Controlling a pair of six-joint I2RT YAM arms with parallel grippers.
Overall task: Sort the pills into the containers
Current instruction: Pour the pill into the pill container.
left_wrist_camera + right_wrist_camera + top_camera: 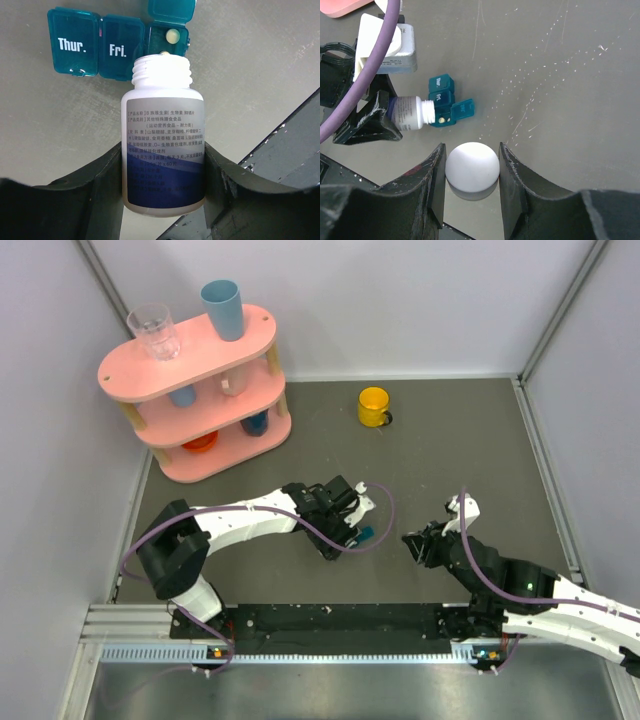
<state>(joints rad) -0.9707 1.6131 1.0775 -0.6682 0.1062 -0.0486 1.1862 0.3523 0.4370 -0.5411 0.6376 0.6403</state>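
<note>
At table centre, the pill box (95, 47) lies flat, just ahead of the left gripper (162, 150). Its Thur. and Fri. lids are down. The third lid stands up, with one pale pill (172, 35) in that compartment. The left gripper pinches an uncapped white bottle (162, 120) on its side, mouth at the open compartment's edge. The right gripper (471, 150), near the box's other side, clamps a round white cap (472, 167) well above the table (560, 100).
</note>
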